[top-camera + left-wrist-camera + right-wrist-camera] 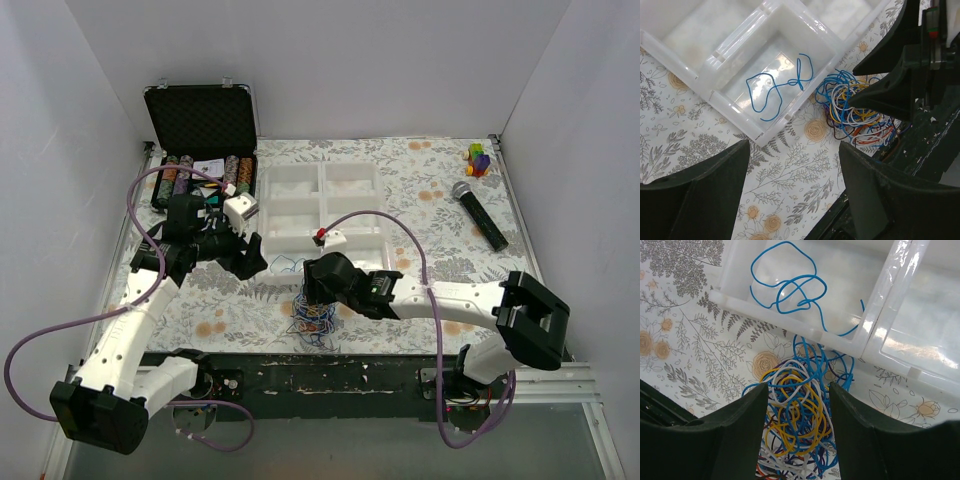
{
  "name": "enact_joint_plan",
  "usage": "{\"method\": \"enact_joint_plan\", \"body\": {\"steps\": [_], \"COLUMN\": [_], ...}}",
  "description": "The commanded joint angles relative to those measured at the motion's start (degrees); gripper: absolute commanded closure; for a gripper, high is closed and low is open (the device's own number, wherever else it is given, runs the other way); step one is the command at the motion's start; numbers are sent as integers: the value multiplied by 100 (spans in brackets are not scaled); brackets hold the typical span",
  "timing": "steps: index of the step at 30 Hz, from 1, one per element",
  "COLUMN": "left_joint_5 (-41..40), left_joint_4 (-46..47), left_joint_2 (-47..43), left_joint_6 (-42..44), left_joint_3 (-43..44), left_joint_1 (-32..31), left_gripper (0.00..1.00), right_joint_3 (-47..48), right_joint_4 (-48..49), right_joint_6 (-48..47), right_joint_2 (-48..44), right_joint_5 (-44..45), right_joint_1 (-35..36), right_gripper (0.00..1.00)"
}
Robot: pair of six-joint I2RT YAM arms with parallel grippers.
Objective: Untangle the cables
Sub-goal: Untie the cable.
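The cables are a fist-sized tangle (312, 318) of blue, yellow, white, orange and dark wires on the floral cloth, just in front of the white tray (360, 180). In the right wrist view the tangle (805, 390) lies between my right gripper's open fingers (735, 425). My right gripper (314, 298) sits low over it, jaws apart on either side. One loose blue wire (780, 87) lies in the tray's near left compartment and also shows in the right wrist view (790, 287). My left gripper (255, 268) is open and empty, left of the tangle (855, 112).
An open black case (200, 120) with poker chips (200, 178) stands at the back left. A microphone (480, 213) and a small colourful block toy (479, 158) lie at the back right. The table's dark front edge (330, 370) runs just in front of the tangle.
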Motion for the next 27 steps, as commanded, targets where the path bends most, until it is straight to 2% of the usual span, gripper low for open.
{"method": "enact_joint_plan", "body": {"steps": [1,9,16,19,22,25,27], "left_joint_5": [205,275,390,372,372,433,521], "left_joint_4": [-85,-252,-366,-401,-454,-498,-498], "left_joint_2": [-181,-313,-445,-489,-515,-524,-533], "left_joint_6": [60,166,201,219,236,262,298], "left_joint_3": [-21,-56,-206,-206,-188,-179,-179], "left_joint_1": [9,9,18,9,9,9,9], "left_gripper": [28,28,28,28,28,28,29], "right_joint_3": [246,316,316,290,264,264,272], "right_joint_4": [433,662,820,864,934,961,961], "right_joint_6": [-81,-152,-204,-187,-178,-213,-257], "right_joint_2": [289,395,360,430,439,395,273], "right_joint_5": [-72,16,34,25,7,-10,-71], "right_joint_1": [-77,-121,-121,-130,-130,-130,-130], "right_gripper": [41,53,54,62,76,97,99]}}
